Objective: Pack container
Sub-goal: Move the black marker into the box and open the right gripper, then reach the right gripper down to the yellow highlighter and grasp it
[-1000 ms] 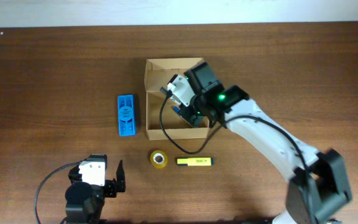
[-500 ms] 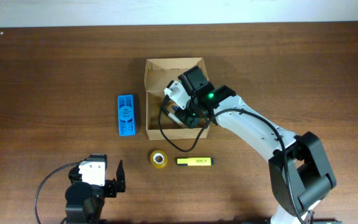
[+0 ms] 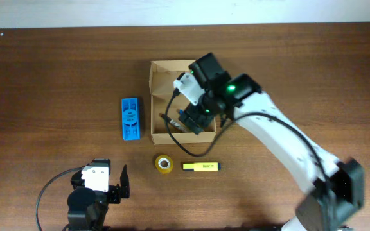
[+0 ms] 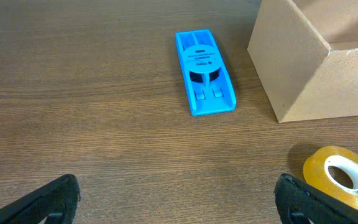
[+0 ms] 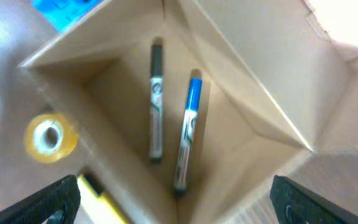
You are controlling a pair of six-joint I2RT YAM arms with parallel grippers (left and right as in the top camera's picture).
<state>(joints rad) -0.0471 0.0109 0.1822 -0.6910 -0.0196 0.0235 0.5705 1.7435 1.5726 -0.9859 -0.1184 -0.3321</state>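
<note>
The container (image 3: 154,96) is an open tan cardboard box at mid-table, also seen in the left wrist view (image 4: 303,68) and from above in the right wrist view (image 5: 260,68). On its floor lie two markers side by side, one black-capped (image 5: 156,99) and one blue (image 5: 188,134). My right gripper (image 3: 193,119) hovers over the box, open (image 5: 182,202), with nothing between its fingers. My left gripper (image 3: 101,172) rests near the front left edge, open and empty (image 4: 179,208), facing the box.
A flat blue plastic block (image 3: 130,118) lies left of the box (image 4: 204,71). A yellow tape roll (image 3: 164,163) and a yellow highlighter (image 3: 201,167) lie in front of the box. The right arm's cable loops over the box's front wall.
My right gripper has gone from nearly shut to wide open above the box. The blue marker now lies loose on the box floor. The left arm has not moved.
</note>
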